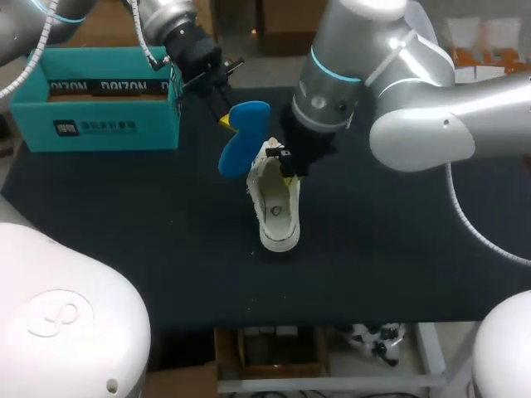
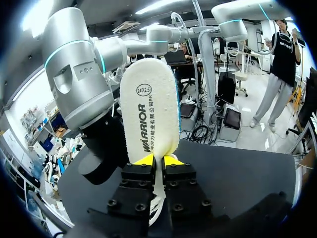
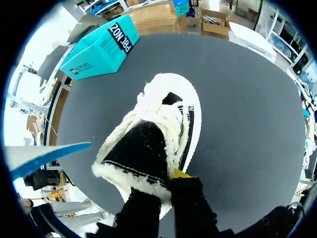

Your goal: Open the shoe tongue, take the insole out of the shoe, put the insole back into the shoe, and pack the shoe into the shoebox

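One shoe (image 1: pixel 276 207), one insole (image 1: pixel 241 141), one shoebox (image 1: pixel 99 126)

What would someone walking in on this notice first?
The insole stands out first, blue underneath and white on top, held in the air by the left gripper close to the white shoe. The right gripper pinches the shoe's fleecy edge as it sits mid-table. A teal shoebox stands at the far left of the dark table.
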`<act>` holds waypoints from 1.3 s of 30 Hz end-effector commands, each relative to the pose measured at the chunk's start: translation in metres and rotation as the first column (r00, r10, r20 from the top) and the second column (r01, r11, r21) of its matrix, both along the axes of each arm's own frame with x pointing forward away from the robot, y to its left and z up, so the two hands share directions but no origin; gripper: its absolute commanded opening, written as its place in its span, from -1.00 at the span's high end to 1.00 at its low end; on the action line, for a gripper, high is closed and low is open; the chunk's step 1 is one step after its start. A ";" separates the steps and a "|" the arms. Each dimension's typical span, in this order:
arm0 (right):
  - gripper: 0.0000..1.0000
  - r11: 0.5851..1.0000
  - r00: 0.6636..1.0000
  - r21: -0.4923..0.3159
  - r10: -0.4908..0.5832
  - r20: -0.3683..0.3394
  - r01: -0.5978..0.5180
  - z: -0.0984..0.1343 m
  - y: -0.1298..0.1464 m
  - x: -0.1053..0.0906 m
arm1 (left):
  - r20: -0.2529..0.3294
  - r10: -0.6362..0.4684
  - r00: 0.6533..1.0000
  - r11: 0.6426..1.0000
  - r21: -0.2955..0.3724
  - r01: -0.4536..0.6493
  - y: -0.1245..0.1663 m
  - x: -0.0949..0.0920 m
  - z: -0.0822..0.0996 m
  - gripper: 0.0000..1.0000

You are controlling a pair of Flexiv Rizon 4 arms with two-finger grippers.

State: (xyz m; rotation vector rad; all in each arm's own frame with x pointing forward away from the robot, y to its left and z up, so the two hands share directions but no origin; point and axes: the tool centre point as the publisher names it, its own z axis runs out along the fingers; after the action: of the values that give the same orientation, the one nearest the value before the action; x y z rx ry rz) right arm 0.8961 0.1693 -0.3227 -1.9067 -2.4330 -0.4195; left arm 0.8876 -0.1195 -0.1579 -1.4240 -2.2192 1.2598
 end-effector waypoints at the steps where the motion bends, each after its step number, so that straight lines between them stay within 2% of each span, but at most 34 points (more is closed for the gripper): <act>1: 1.00 0.999 0.998 0.038 -0.016 0.068 0.013 -0.009 -0.005 0.001 | -0.034 -0.063 0.997 0.997 0.033 0.064 0.002 0.009 -0.006 1.00; 7: 1.00 0.998 0.998 0.051 0.044 0.039 -0.046 -0.014 -0.012 0.013 | -0.050 -0.045 0.998 0.998 0.041 0.047 0.009 0.013 -0.015 1.00; 16: 1.00 0.996 0.998 0.063 0.063 -0.007 -0.062 -0.020 -0.022 0.024 | -0.054 -0.010 0.999 0.999 0.035 0.011 0.020 0.014 -0.017 1.00; 17: 0.49 0.996 0.998 0.062 0.058 -0.014 -0.057 -0.021 -0.023 0.024 | -0.055 -0.008 0.998 0.999 0.036 0.010 0.020 0.013 -0.018 1.00; 18: -0.93 0.996 0.998 0.062 0.058 -0.014 -0.057 -0.022 -0.023 0.025 | -0.056 -0.004 0.998 0.999 0.038 0.006 0.020 0.013 -0.019 1.00; 19: -1.00 0.996 0.998 0.063 0.057 -0.015 -0.056 -0.023 -0.023 0.025 | -0.056 -0.003 0.998 0.999 0.039 0.005 0.020 0.012 -0.020 1.00; 26: -1.00 0.996 0.998 0.071 0.061 -0.011 -0.060 -0.012 -0.025 0.018 | -0.057 -0.019 0.998 0.999 0.032 0.021 0.017 0.000 -0.020 1.00; 31: -1.00 0.995 0.998 0.082 0.056 -0.029 -0.054 0.005 -0.038 0.001 | -0.058 -0.079 0.995 0.997 -0.004 0.079 0.012 -0.015 -0.015 1.00; 39: -1.00 0.989 0.997 0.143 0.047 -0.055 -0.039 0.026 -0.066 -0.023 | -0.038 -0.155 0.987 0.986 -0.062 0.153 -0.001 -0.045 -0.007 1.00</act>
State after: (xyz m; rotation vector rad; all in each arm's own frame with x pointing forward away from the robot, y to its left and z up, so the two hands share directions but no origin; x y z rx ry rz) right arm 0.8852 0.1234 -0.3097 -1.8018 -2.3508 -0.4656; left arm 0.8528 -0.1149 -0.1643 -1.5349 -1.9975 1.3033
